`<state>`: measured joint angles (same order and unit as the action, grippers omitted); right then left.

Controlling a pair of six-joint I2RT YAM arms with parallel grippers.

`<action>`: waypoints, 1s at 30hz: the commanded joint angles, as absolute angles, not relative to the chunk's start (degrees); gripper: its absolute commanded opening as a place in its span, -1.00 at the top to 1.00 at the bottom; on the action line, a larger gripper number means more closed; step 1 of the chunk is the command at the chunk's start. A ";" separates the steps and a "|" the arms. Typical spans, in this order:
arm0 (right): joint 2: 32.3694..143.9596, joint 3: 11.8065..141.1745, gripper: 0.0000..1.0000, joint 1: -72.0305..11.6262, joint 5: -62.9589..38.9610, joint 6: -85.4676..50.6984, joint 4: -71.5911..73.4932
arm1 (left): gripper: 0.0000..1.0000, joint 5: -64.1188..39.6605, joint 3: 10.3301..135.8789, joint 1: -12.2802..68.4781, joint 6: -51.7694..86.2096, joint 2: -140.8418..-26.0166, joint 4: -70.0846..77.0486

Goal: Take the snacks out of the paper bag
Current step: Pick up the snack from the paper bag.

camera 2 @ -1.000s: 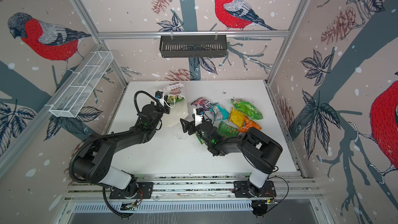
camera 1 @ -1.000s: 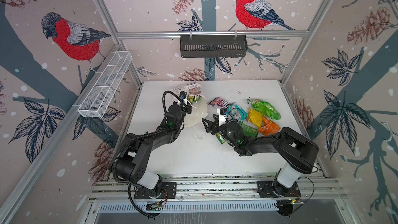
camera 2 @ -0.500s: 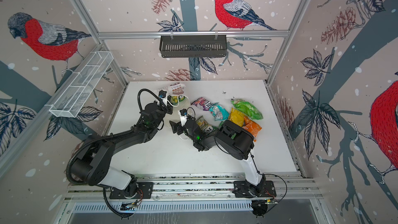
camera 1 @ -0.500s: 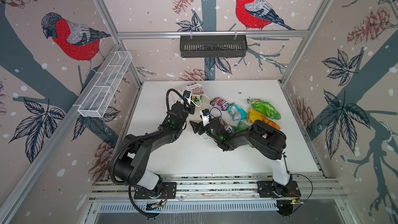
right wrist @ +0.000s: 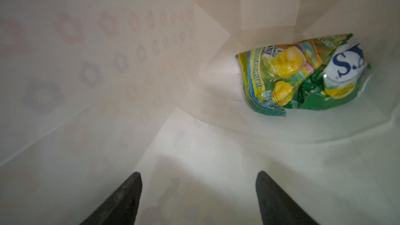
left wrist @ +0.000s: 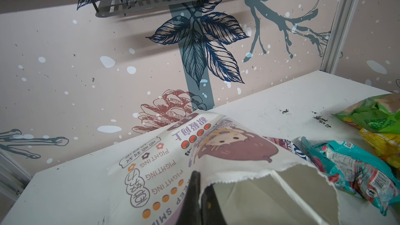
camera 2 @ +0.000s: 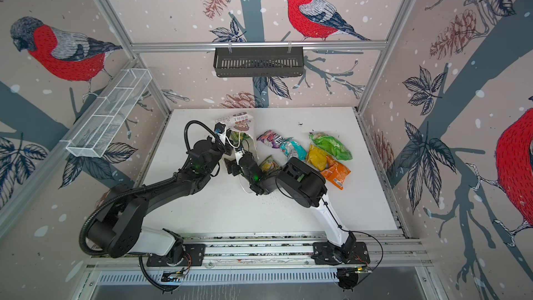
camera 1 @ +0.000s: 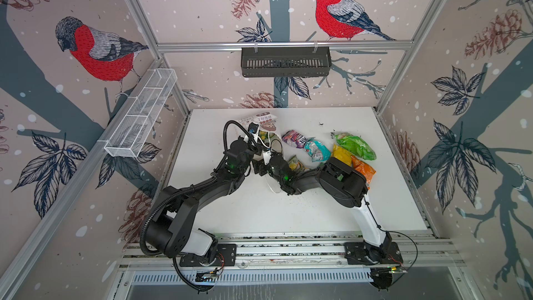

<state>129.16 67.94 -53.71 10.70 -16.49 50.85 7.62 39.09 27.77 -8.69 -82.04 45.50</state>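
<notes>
Inside the paper bag (left wrist: 164, 169), at its closed end, lies one green-yellow FOXS packet (right wrist: 303, 74). At the bag's mouth the right pincer (right wrist: 199, 174) gapes wide, aimed at it. Pinched on the bag's rim, the left pincer (left wrist: 201, 185) is probably holding it open. Other packets (camera 1: 317, 151) lie beside the bag.

Bag (left wrist: 164, 169): matt white paper, printed, creased, ragged rim. Packet (right wrist: 303, 72) inside: glossy crinkled plastic film. Bench (camera 1: 288, 212): smooth matt white, dark specks. Wall rack (camera 1: 285, 62): matt black slotted metal.
</notes>
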 commanded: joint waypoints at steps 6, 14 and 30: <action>131.33 71.56 -0.71 -52.73 13.48 -16.07 47.64 | 1.00 7.45 39.20 28.91 -10.37 -79.99 47.47; 132.20 74.43 -0.74 -51.99 15.37 -14.41 47.09 | 1.00 7.82 38.76 30.05 -10.90 -78.93 46.85; 137.21 86.52 -1.00 -50.75 20.19 -21.79 30.76 | 1.00 5.90 35.27 31.73 -8.88 -77.29 49.56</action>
